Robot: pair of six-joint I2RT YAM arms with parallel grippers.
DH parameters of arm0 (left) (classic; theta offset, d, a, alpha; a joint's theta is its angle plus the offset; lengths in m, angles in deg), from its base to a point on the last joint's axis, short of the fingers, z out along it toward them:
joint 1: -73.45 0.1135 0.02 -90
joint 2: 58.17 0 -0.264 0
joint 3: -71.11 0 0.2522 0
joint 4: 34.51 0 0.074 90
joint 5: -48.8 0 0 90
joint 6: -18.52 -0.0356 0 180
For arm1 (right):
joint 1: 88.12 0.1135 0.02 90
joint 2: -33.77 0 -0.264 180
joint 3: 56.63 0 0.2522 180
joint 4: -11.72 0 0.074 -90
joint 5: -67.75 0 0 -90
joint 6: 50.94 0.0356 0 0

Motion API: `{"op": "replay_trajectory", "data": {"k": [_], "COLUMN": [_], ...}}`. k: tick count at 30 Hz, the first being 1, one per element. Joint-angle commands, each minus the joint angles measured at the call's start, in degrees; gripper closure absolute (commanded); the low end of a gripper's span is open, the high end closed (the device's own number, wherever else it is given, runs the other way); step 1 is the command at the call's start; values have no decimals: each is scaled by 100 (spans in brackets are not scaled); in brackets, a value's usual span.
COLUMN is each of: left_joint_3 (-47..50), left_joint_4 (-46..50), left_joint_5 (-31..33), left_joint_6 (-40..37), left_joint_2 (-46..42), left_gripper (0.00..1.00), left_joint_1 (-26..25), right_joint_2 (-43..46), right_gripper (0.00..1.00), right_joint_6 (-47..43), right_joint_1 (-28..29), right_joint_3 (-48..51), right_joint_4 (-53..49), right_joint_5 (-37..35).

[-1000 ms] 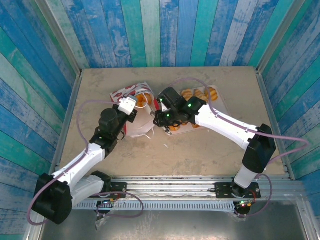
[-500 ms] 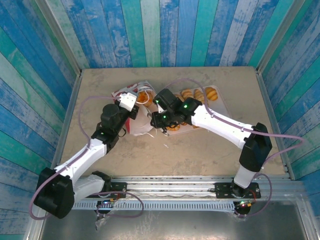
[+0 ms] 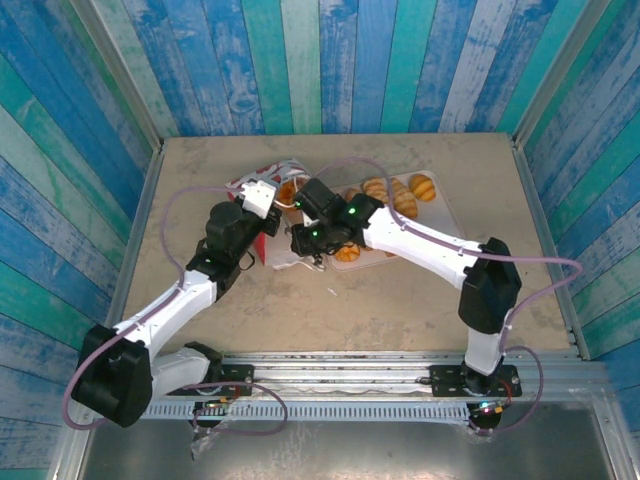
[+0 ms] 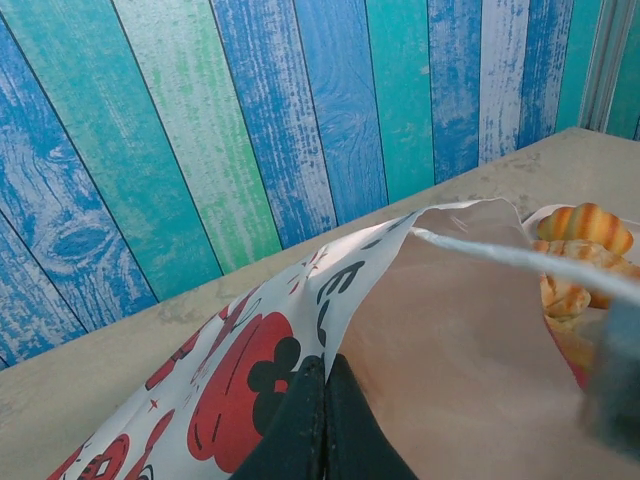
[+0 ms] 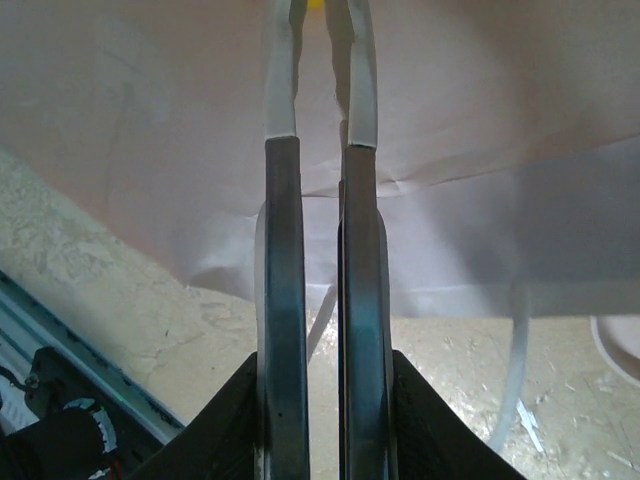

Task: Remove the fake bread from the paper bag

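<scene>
left end effector (image 4: 325,372) clamped on paper bag (image 4: 240,380) | right end effector (image 5: 318,40) fingers nearly together | both arms reach toward frame centre

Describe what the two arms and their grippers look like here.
Both arms are white links joined by black joint housings, each trailed by a looping lilac cable. The left arm carries a white block at its wrist; the right arm shows green lights near its wrist. The left gripper has dark fingers; the right gripper has dark fingers with pale tips.

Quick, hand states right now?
Left hand: closed on the rim of the paper bag.
Right hand: nearly closed inside the bag; grasp cannot be told.
</scene>
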Motion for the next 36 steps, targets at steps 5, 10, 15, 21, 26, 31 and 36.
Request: {"op": "replay_trajectory", "data": {"k": [5, 10, 15, 21, 26, 31, 36], "left_joint_3": [24, 38, 55, 57, 84, 97, 81], "left_joint_4": [-156, -170, -192, -192, -191, -202, -180], "left_joint_5": [-258, -281, -342, -324, -433, -600, -692], "left_joint_6": [134, 158, 195, 213, 205, 174, 206], "left_joint_2": [-61, -72, -112, -164, -182, -173, -191], "left_gripper": [97, 97, 98, 97, 97, 98, 97], "left_joint_1": [13, 15, 13, 13, 13, 13, 17], "right_joint_2": [-525, -739, -875, -1049, -1238, -1471, -1711], "right_gripper": [67, 63, 58, 55, 54, 50, 48], "right_joint_6": [-50, -101, -123, -109, -163, -149, -184], "right_joint_1": [41, 33, 31, -41, -53, -123, -135], "right_joint_3": [-514, -669, -717, -751, -901, -1099, -1336], "right_joint_4": [9, 39, 171, 172, 213, 276, 275], "right_joint_5": [46, 83, 213, 259, 335, 379, 433]}}
